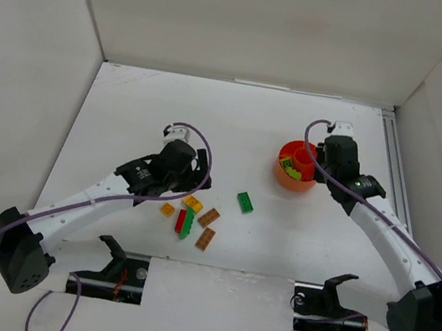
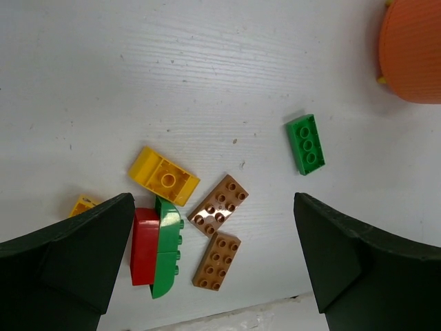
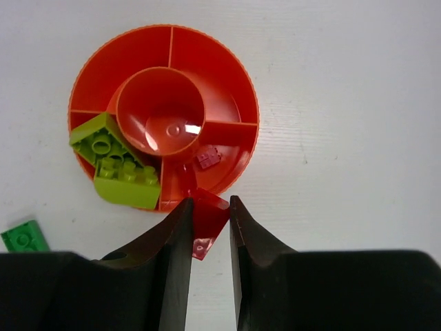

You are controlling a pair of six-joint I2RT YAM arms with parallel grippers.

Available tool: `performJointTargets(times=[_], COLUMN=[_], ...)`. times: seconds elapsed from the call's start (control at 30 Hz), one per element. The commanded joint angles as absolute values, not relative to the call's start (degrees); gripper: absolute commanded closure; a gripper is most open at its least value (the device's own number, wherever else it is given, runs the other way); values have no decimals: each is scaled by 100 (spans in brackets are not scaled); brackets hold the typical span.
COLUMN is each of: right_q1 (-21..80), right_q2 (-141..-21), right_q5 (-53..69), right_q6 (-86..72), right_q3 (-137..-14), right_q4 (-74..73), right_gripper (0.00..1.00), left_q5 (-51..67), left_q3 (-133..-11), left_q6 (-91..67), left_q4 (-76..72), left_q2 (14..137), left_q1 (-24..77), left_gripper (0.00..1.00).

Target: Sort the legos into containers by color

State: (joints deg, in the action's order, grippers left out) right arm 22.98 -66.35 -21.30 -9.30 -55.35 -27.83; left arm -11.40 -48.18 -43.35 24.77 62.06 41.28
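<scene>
The orange-red bowl point(image 3: 234, 83) has inner dividers. Two lime legos point(image 3: 120, 165) lie in its left compartment and a small red one point(image 3: 208, 158) in a near compartment. My right gripper point(image 3: 210, 201) is shut on a red lego point(image 3: 205, 226) just over the bowl's near rim point(image 1: 293, 182). My left gripper point(image 2: 213, 200) hangs open above a cluster of legos: yellow point(image 2: 164, 177), orange point(image 2: 83, 205), red point(image 2: 145, 245), green point(image 2: 167, 248) and two brown point(image 2: 219, 205) point(image 2: 216, 260). A lone green lego point(image 2: 306, 143) lies between the cluster and the bowl point(image 2: 412, 52).
White walls enclose the table on the left, back and right. A rail point(image 1: 394, 173) runs along the right side beyond the bowl. Two black brackets point(image 1: 117, 254) point(image 1: 332, 290) sit at the near edge by the arm bases.
</scene>
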Motion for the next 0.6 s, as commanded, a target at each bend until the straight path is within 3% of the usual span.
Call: performJointTargets(times=[0.0,0.5,0.57], right_q1=[2040,1916,1916], right_q2=[-7012,-7594,-7594], right_q5=[-1750,-1634,-1714], right_q6=[-563,-448,-510], right_q3=[-5888,-5968,-5968], right_q4=[-2374,-2197,-2197], right_gripper=[74,68,60], left_q5=[-941,-413,-413], left_q3=[-4702,-4324,-4271], left_q6=[-4307,-4491,-4491], left_q4=[2399,2522,2522], left_q2=[6187,6240,6240], left_q1=[4008,3252,3199], left_gripper=[0,0,0])
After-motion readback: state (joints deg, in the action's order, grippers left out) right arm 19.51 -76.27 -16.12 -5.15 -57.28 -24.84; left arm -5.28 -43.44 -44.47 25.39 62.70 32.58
